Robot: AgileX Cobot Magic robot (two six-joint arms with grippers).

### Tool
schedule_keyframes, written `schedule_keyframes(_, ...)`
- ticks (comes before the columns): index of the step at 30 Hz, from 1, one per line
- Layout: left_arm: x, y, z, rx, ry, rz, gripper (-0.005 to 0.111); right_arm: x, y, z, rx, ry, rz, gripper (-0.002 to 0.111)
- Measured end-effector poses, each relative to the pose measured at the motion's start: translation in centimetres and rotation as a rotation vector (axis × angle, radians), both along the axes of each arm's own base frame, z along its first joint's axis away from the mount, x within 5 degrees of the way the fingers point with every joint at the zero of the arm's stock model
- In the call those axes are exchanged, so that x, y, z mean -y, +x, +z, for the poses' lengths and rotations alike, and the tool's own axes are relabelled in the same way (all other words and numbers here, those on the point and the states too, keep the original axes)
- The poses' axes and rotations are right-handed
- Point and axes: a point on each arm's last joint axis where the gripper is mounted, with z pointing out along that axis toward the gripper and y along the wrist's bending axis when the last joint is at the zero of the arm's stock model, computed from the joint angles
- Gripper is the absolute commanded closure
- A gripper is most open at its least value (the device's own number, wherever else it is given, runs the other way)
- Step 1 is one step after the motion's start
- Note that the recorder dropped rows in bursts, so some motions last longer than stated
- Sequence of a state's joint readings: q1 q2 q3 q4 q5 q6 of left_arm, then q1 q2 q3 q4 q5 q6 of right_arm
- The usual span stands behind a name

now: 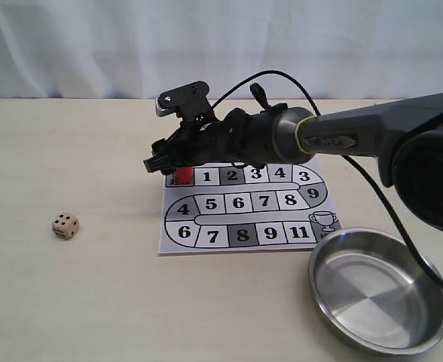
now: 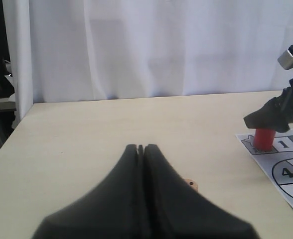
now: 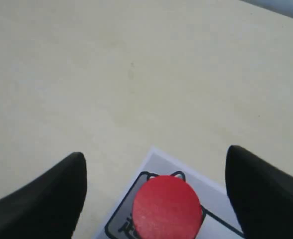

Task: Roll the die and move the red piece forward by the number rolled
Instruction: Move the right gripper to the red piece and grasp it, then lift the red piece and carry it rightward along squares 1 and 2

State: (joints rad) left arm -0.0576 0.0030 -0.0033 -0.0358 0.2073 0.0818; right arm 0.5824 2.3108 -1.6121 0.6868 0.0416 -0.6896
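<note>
Exterior view — red piece (image 1: 182, 175) upright, axis vertical

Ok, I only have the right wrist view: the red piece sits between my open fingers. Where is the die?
Observer: The die lies on the bare table, off the board, on the left arm's side.
Operator: Can you read it?
Observer: There are several pips on top, but they are too small to count surely.
Operator: Is the left gripper in my way?
Observer: No, the left gripper is shut and clear of the board.
</note>
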Motion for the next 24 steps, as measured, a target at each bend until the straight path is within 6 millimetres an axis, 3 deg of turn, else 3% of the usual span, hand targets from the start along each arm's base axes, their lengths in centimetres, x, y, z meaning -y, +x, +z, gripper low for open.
schedule_keyframes(5,0.0,0.0,0.0,0.000,0.000,0.000,0.107,0.0,0.0,-1.2,-0.018,-0.013,-0.001,0.039)
schedule_keyframes(21,0.0,0.0,0.0,0.000,0.000,0.000,0.107,0.0,0.0,-1.9,-0.030,-0.021,-0.001,0.104)
schedule_keyframes(24,0.0,0.0,0.0,0.000,0.000,0.000,0.107,0.0,0.0,-1.7,-0.021,-0.033,0.013,0.104)
